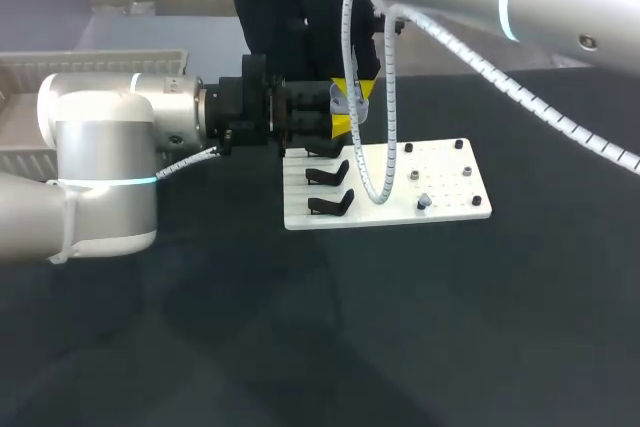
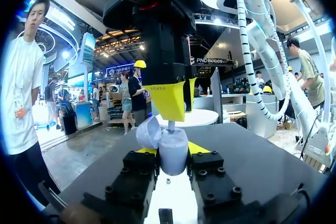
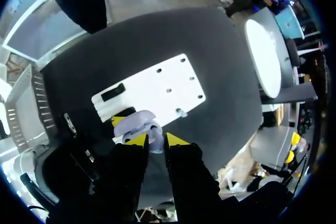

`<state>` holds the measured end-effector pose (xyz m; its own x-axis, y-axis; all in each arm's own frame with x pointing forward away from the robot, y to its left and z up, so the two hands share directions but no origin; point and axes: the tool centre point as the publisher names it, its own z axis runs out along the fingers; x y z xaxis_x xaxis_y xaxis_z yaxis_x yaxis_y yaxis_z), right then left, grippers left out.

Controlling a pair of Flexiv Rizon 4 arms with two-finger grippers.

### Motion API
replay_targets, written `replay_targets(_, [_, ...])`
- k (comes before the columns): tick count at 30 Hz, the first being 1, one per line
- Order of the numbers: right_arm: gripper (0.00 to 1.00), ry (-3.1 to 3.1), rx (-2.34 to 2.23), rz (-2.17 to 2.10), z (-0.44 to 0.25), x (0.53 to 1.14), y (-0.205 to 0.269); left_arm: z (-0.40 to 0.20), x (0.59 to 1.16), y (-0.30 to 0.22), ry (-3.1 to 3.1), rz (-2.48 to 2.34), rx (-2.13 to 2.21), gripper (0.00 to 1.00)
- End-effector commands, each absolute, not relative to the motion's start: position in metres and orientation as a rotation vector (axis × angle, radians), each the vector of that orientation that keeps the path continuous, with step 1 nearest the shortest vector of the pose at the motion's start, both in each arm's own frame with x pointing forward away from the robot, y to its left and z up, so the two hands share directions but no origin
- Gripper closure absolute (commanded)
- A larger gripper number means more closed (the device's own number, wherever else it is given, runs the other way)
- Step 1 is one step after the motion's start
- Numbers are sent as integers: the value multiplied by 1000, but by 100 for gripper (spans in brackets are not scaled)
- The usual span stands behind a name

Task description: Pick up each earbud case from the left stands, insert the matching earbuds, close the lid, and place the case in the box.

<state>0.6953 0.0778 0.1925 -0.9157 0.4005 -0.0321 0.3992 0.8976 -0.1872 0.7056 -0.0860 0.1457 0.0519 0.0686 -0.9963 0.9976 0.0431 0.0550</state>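
My left gripper [image 2: 172,149] is shut on a pale lavender earbud case [image 2: 174,156], held upright above the white stand board [image 1: 440,182]. The case's lid [image 2: 149,132] hangs open to one side. From above, my right gripper [image 2: 172,103] is shut on a small white earbud [image 2: 171,125], whose stem points down into the open case. In the right wrist view the earbud [image 3: 155,144] sits between the yellow tips, with the case [image 3: 134,123] just beneath. In the head view both grippers meet over the board's far left corner [image 1: 345,112].
Three empty black stands [image 1: 330,172] [image 1: 332,203] sit on the board's left side. Small pegs and one earbud [image 1: 424,202] stand on its right side. A white slatted box [image 1: 90,72] lies at the far left of the dark table.
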Motion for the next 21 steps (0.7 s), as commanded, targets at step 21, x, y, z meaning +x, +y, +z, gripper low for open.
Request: replay_targets(21, [100,-3035,-640,310,188,702,80,146,706,-86,1238,-1104,1250,100])
